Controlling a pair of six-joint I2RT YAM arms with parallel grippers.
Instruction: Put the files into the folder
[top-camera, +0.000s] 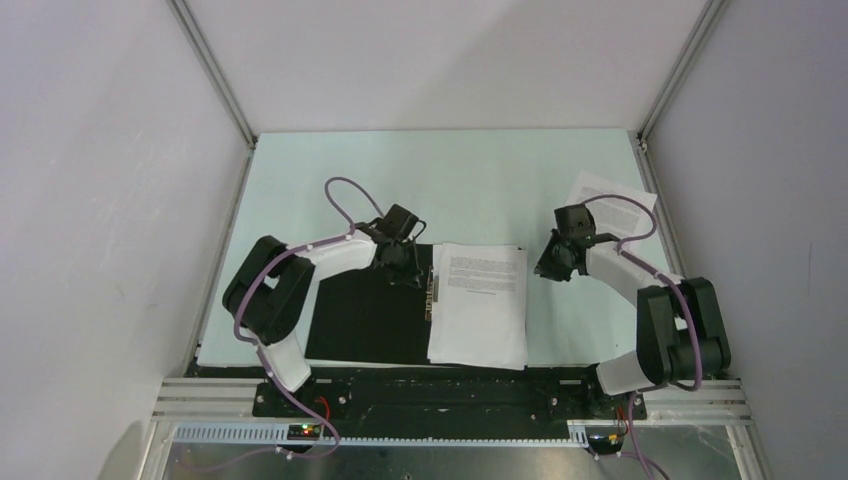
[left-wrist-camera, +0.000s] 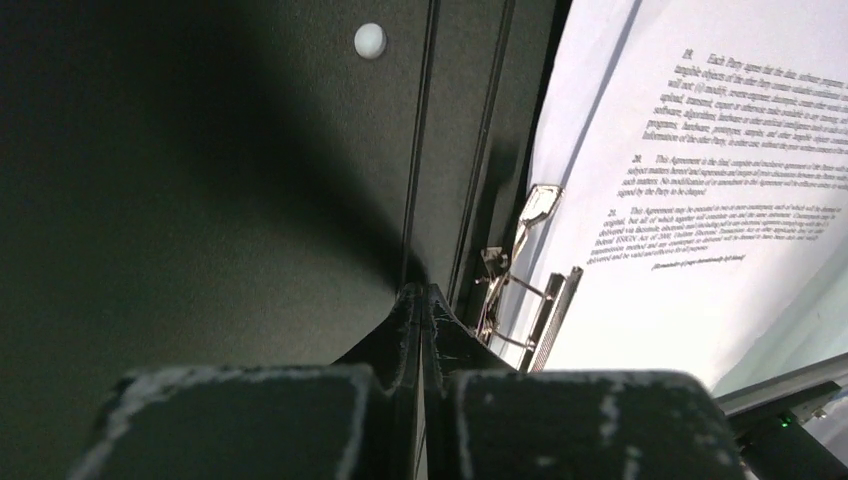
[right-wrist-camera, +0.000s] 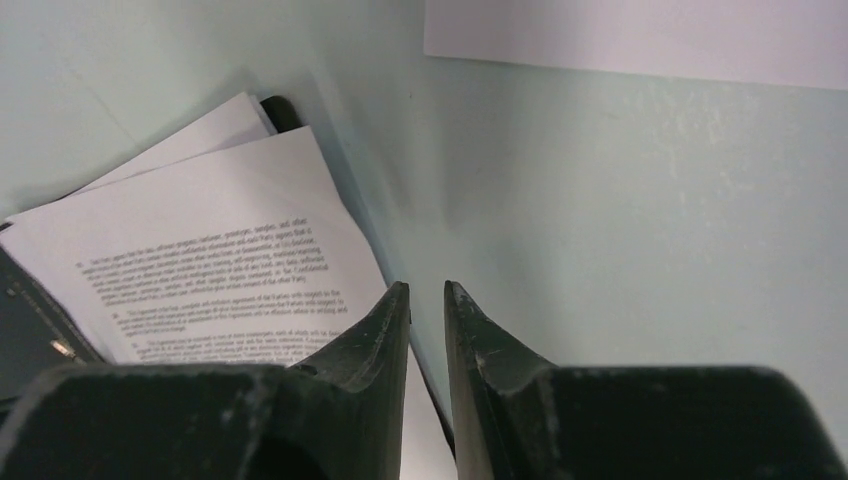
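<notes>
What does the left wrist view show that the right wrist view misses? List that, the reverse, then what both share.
Left wrist only: the left tool, shut, and a white stud. Right wrist only: the right tool, jaws slightly apart, and a loose sheet. Both: the table and the printed files lying on the folder.

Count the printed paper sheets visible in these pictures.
3: a top sheet overlapping a second sheet in the open folder; a loose sheet at the table's far right corner. Others may hide beneath.
</notes>
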